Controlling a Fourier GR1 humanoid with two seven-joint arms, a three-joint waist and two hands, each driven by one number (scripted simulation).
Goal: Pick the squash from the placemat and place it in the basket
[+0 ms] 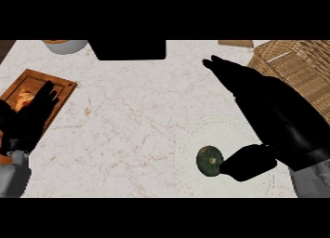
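Note:
The squash [209,161], small, round and dark green, lies on a pale round placemat [194,135] that barely stands out from the marble counter. My right hand [277,116] stretches over the placemat from the lower right, fingers straight and pointing up-left. Its thumb [248,162] lies just right of the squash, touching or nearly touching it, and nothing is held. The wicker basket [301,65] stands at the upper right, partly hidden behind my right hand. My left hand [26,116] rests open at the left edge, fingers up.
A wooden board [61,88] with an orange item on it lies under my left hand. A grey bowl [64,45] and a black box [129,49] sit along the far edge. A tan object [236,43] shows beside the basket.

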